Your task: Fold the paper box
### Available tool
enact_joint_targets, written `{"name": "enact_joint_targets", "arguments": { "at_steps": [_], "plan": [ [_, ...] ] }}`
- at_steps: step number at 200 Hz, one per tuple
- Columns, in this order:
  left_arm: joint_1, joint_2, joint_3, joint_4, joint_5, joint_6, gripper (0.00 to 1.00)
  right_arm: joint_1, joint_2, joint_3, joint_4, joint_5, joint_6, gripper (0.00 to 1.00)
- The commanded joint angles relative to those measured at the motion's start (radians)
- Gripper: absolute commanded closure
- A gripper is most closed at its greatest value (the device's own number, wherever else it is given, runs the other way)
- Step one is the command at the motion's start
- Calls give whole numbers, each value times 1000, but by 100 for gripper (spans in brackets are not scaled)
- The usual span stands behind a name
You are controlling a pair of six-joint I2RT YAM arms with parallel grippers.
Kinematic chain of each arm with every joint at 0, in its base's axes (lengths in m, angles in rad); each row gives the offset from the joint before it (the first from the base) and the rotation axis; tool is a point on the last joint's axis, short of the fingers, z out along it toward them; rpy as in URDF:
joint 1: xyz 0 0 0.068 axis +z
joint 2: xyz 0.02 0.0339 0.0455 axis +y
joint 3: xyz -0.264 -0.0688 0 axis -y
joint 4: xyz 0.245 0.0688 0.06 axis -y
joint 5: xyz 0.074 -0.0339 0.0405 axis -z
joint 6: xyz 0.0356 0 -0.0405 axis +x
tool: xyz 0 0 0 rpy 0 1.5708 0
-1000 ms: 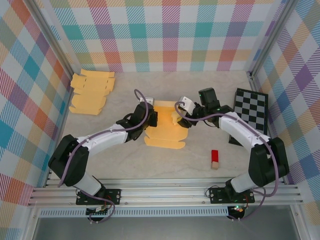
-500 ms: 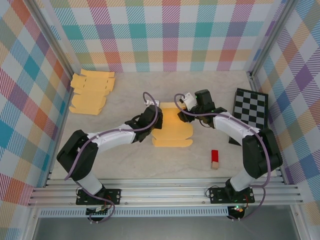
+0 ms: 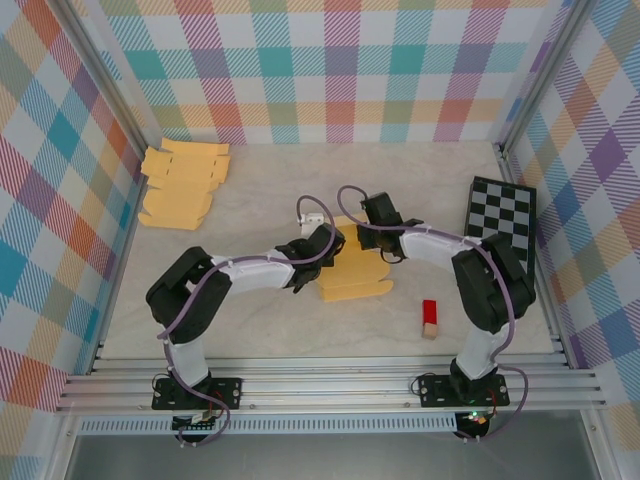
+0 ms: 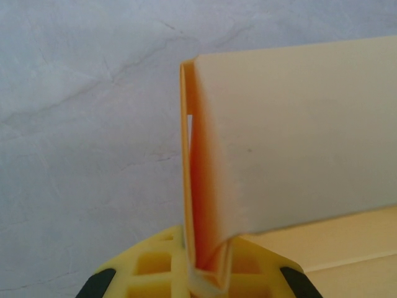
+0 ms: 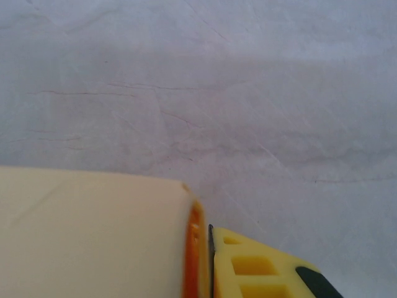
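Nearby: red block [image 3: 429, 315] right of the paper box [image 3: 355, 275], checkerboard [image 3: 503, 225] beyond.

Paper box [image 3: 352, 272] centre; blank stack [image 3: 183, 185] behind-left; checkerboard [image 3: 500, 228] right; block [image 3: 429, 317] front-right

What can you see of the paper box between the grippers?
The paper box is a pale yellow-orange card blank, partly folded, lying mid-table between the arms. One flap stands upright, doubled over, pinched in the shut left gripper. The right gripper sits against another edge; whether it grips is unclear. The rest lies flat on the table.
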Motion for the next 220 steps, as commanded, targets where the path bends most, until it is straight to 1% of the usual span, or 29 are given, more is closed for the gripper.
{"name": "enact_joint_targets", "arguments": {
  "at_steps": [1,19,33,47,53,60,91,111,118,131,139,158,168,173,181,193,207,220],
  "plan": [
    [-2,6,7,-76,-109,-67,100,-42,49,13,-73,180,167,84],
    [-1,26,7,-69,-135,-66,100,-42,55,6,-58,171,189,83],
    [-1,42,7,-56,-151,-62,100,-41,61,6,-64,194,220,83],
    [-2,58,1,-39,-167,-62,100,-41,76,16,-87,222,250,80],
    [-2,63,-1,-33,-174,-61,100,-42,79,13,-74,221,243,77],
    [-2,71,0,-32,-182,-56,100,-40,79,5,-53,211,230,77],
    [-1,88,-5,-44,-227,-52,100,-41,34,-59,9,217,225,77],
    [-2,88,-15,-34,-219,-45,100,-42,39,-58,21,195,184,77],
    [-2,90,-14,-34,-209,-42,100,-41,42,-60,40,171,157,79],
    [-1,91,-7,-40,-200,-37,100,-41,43,-68,68,143,123,93],
    [-1,91,-4,-51,-199,-41,100,-41,47,-63,47,163,134,100],
    [-2,82,-4,-73,-201,-69,100,-41,65,-22,-113,316,248,100],
    [-2,79,-8,-76,-197,-81,100,-42,74,-23,-127,353,275,100],
    [-2,76,-11,-73,-193,-82,100,-42,80,-26,-122,354,277,98],
    [-2,75,-11,-75,-190,-82,100,-43,91,-27,-113,349,272,97],
    [-2,75,-7,-83,-199,-80,100,-43,102,-15,-146,356,287,95],
    [-1,72,-8,-86,-208,-73,100,-43,100,-14,-171,384,311,78],
    [1,69,-8,-86,-210,-57,100,-44,86,-21,-156,378,290,74]
  ]
}}
